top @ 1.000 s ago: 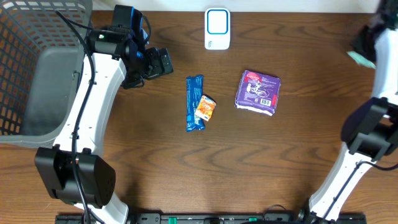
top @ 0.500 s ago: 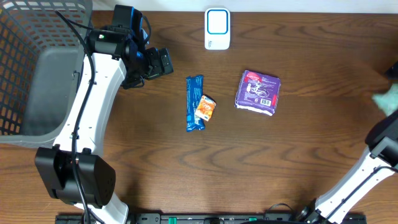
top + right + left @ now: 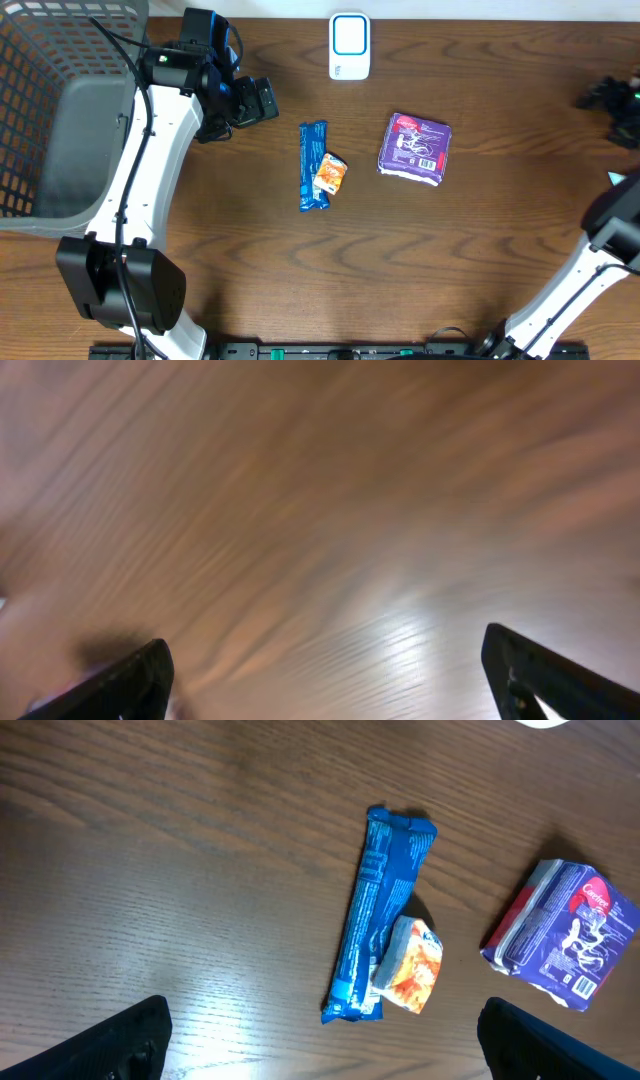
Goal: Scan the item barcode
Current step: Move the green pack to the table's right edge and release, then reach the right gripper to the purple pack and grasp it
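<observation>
Purple pack [image 3: 414, 147], barcode facing up, sits below-right of the white scanner [image 3: 349, 46]; left gripper [image 3: 330, 1042] and right gripper [image 3: 330, 678] gape wide, empty.

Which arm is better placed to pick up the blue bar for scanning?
Probably left. The left claw, open, hovers close to the blue bar, which its wrist camera shows. The right claw is far to the right, seeing only bare table.

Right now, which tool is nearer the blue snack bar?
Left. In the overhead view, the left tool sits just up-left of the blue snack bar. The right tool is far off at the right edge of the view, beyond the purple packet.
</observation>
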Robot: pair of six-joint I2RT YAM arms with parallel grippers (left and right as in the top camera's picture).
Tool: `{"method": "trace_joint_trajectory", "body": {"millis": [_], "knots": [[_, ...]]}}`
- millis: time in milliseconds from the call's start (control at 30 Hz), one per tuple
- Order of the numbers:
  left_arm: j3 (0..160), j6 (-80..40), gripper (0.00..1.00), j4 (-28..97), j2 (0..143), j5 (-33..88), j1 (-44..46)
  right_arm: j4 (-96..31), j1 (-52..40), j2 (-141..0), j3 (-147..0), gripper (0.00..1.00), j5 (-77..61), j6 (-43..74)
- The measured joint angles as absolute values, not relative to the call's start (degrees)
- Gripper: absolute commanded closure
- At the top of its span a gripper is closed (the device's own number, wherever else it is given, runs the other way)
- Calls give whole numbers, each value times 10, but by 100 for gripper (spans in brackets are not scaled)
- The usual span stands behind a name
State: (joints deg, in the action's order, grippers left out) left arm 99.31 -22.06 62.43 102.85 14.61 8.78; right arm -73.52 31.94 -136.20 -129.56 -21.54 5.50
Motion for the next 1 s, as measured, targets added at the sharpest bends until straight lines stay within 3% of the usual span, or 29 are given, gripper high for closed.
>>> {"method": "trace_joint_trajectory", "body": {"millis": [200,467,767,1000], "knots": [[993,-221,2,624,1028,146,88,-748,232,-1362,-1231,1,-276,-4],[993,-221,2,624,1028,146,88,-634,150,-1354,-1079,5,-364,-26],[993,-221,2,624,1028,146,88,-575,161,-1355,-1034,16,-529,-33],[993,-221,2,624,1028,146,88,-582,165,-1355,-1032,24,-559,-33]]}}
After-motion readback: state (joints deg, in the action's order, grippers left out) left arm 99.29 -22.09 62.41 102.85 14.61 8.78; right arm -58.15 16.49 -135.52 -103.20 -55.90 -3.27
